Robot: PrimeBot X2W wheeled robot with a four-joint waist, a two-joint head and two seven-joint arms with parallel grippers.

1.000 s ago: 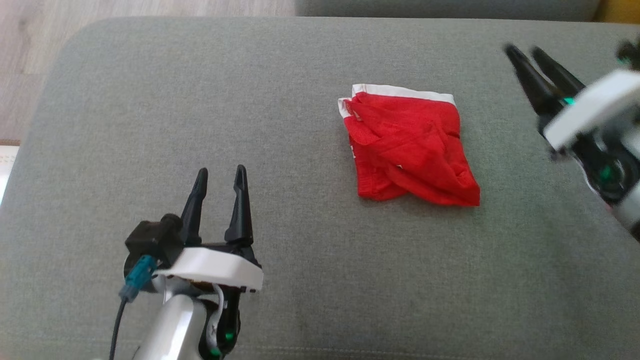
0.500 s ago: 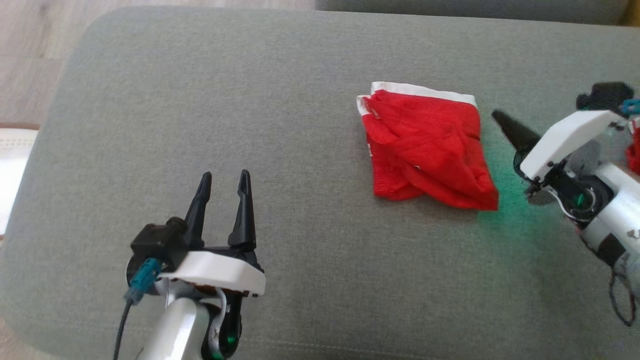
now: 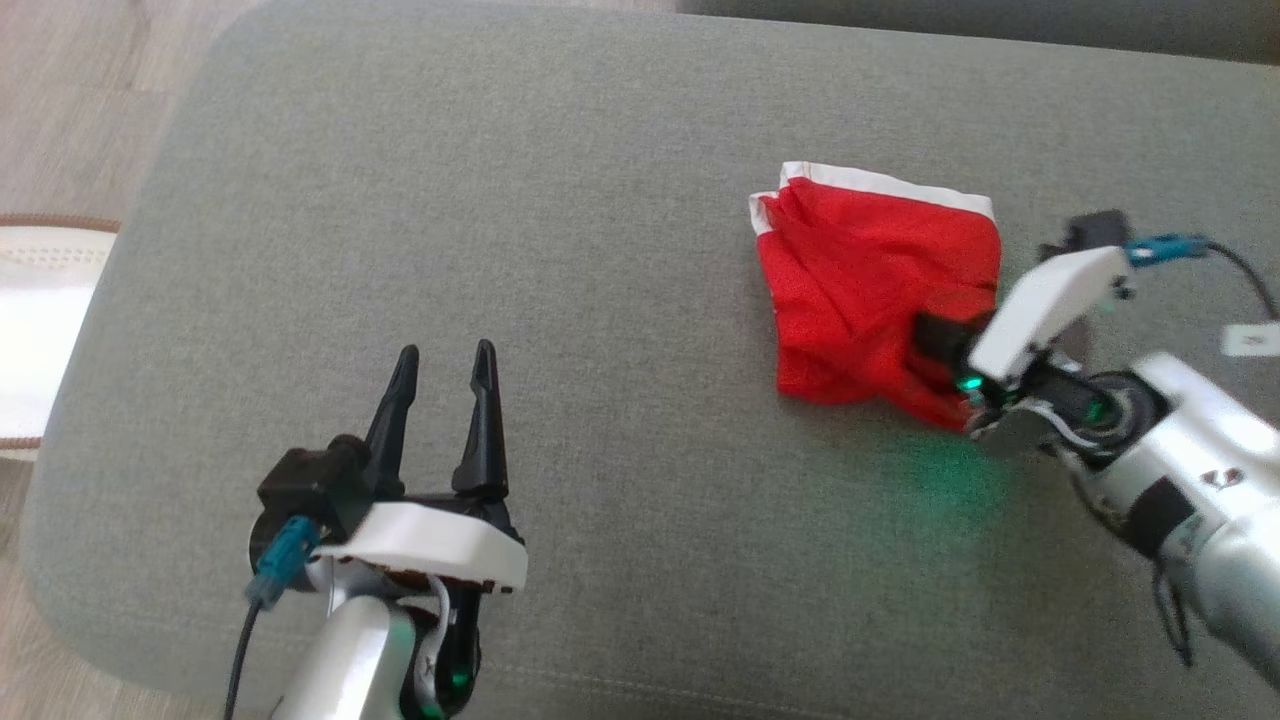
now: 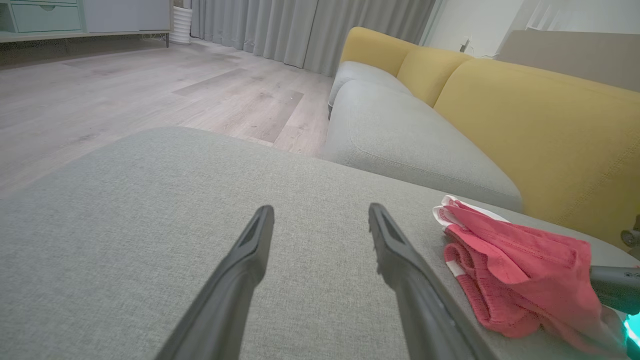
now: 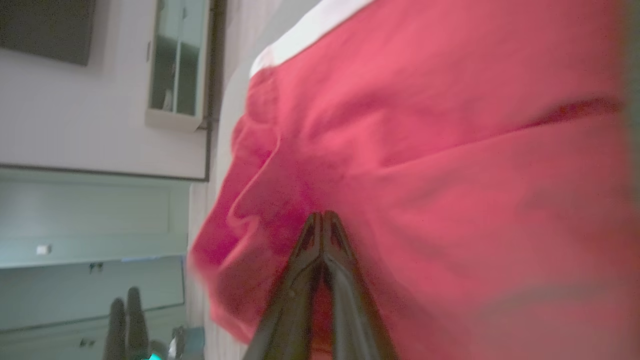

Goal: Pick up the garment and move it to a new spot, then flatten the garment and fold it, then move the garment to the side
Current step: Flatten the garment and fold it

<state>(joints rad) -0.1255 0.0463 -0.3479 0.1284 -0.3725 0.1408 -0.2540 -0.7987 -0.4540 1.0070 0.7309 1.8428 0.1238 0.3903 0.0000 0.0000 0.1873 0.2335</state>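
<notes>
The red garment (image 3: 865, 290) was seen folded on the right part of the grey cushion (image 3: 500, 150), with its white band at the far edge. The right gripper (image 3: 938, 338) was pressed together, its tips laid on the cloth's near right edge. The left gripper (image 3: 443, 352) was held spread at the near left, with much free cushion around it.

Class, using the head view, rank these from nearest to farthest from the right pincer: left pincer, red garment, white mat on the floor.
1. red garment, right of centre, under the right pincer.
2. left pincer, lower left, open.
3. white mat, far left edge, on the floor.
</notes>
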